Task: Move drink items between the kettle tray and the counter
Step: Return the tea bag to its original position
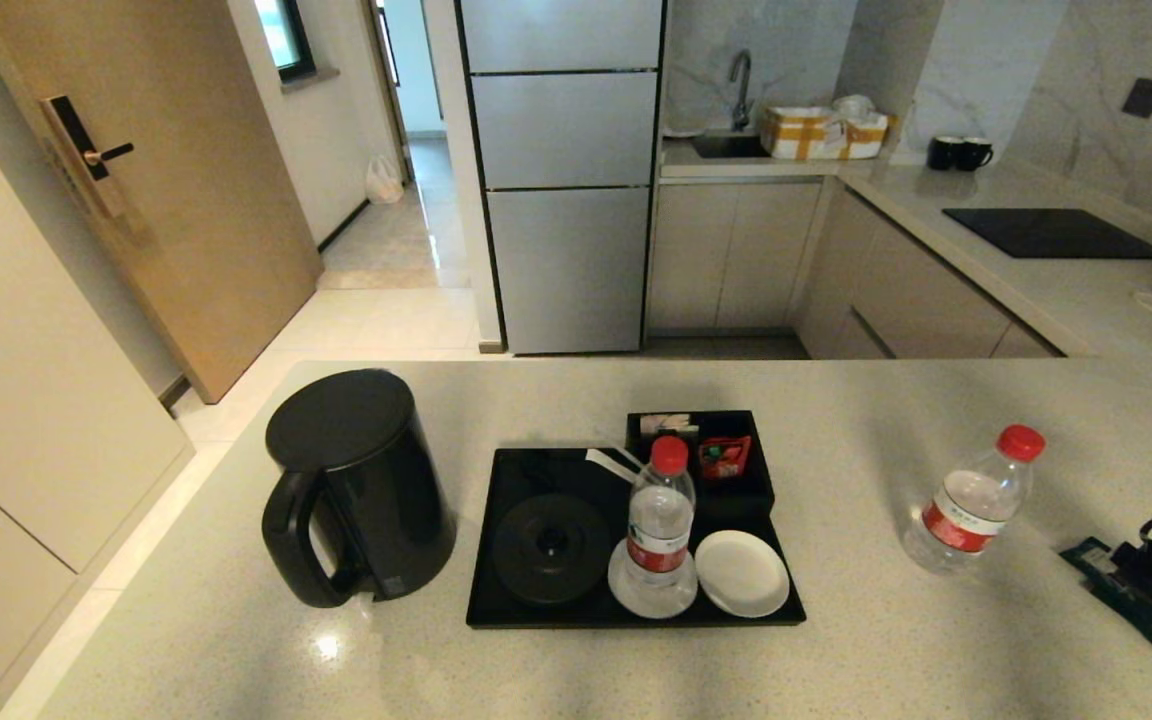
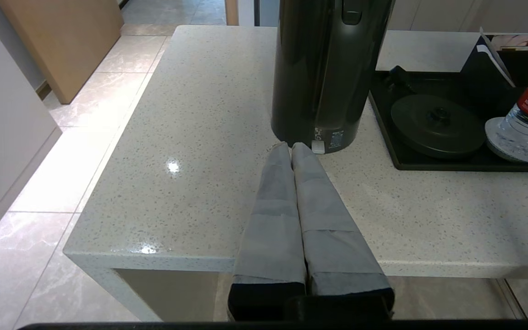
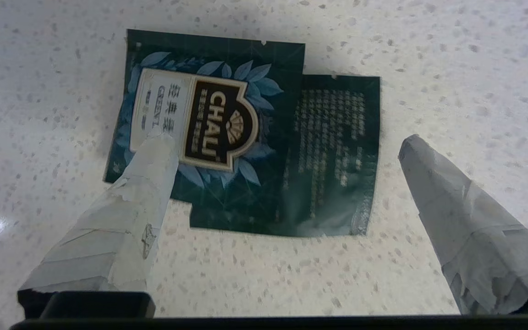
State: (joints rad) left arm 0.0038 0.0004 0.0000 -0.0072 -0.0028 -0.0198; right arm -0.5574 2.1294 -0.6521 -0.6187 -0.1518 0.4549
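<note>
On the counter [image 3: 429,46], my right claw [image 3: 287,146] hangs spread over two flat, flimsy sachets [image 3: 255,137] I'd judge best pinched by an edge; left claw [image 2: 290,149] pressed together.

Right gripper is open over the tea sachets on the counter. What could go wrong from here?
1. Two tea sachets overlap and lie flat on the counter, so the open right gripper may pinch both, or slide over them and grab none.
2. The bottle on the counter stands close to the right arm in the head view; a swing toward the tray might knock it over.
</note>
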